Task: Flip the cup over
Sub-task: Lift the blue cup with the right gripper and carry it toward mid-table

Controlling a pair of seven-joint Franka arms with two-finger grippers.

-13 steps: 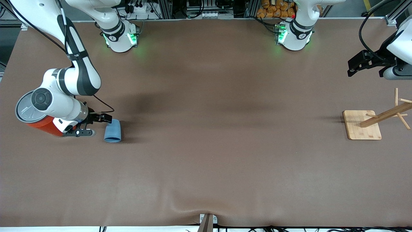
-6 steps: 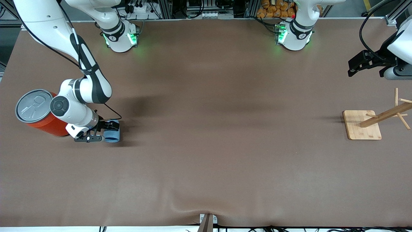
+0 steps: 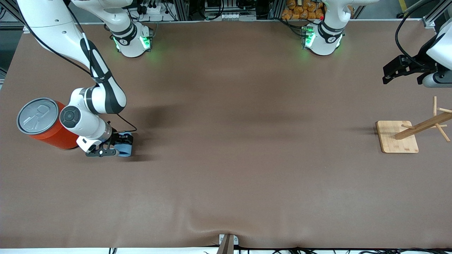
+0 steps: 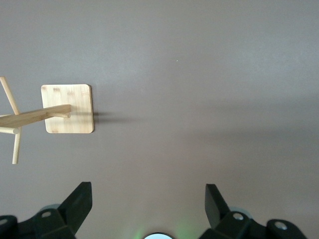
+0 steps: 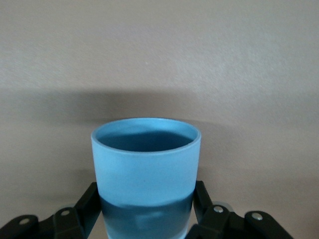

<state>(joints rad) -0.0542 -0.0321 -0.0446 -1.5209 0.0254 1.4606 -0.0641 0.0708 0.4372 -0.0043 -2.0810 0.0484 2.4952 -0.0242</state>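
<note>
Front view: cup (image 3: 124, 148) lies on its side on the desk, axis 12-to-6, between the right pincer's (image 3: 116, 145) fingers, which touch its sides; left pincer (image 4: 148, 201) waits open, empty.

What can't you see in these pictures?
1. Cup: its base is cut off by the right wrist view's edge; in the front view the right gripper covers much of it.
2. Can: part of its side is hidden by the right arm.
3. Rack: its top is cut off at the front view's edge.
</note>
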